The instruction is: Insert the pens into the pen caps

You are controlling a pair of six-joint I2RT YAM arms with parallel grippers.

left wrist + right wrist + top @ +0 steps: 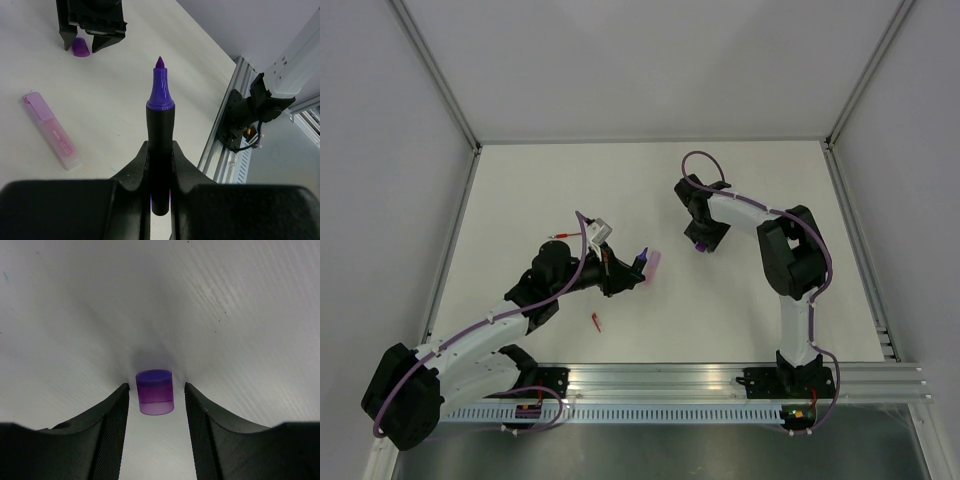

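My left gripper (pixel 160 150) is shut on a dark-bodied pen (pixel 160 125), its purple tip (pixel 160 85) pointing away over the table. In the top view this gripper (pixel 620 274) is left of centre. A pale pink marker (pixel 50 131) lies flat on the table off to one side of the pen. A stubby purple cap (pixel 155 391) stands on the table between the fingers of my open right gripper (pixel 156 386), with a gap on each side. A thin red pen (pixel 560 236) lies behind the left arm. A tiny red cap (pixel 595 321) lies near the front.
The aluminium rail (pixel 720 385) with both arm bases runs along the near edge. White walls with metal posts (pixel 440 80) close the table at back and sides. The right arm's base (pixel 250 112) shows in the left wrist view.
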